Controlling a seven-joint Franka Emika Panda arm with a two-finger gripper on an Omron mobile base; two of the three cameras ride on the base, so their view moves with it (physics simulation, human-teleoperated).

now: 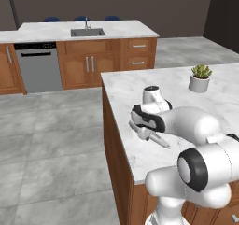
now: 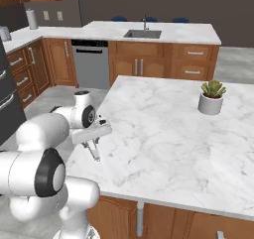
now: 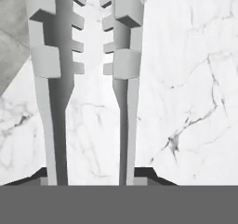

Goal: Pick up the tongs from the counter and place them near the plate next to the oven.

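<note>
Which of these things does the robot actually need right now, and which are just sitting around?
Needed:
- tongs
- counter beneath them
- gripper, shut on the tongs

Just there:
- potted plant
- sink
- dishwasher

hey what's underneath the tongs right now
Under the tongs lies the white marble counter, visible between and beside their two toothed arms. The pincer is shut on the tongs at their lower end, so the marble beneath that part is covered.
</note>
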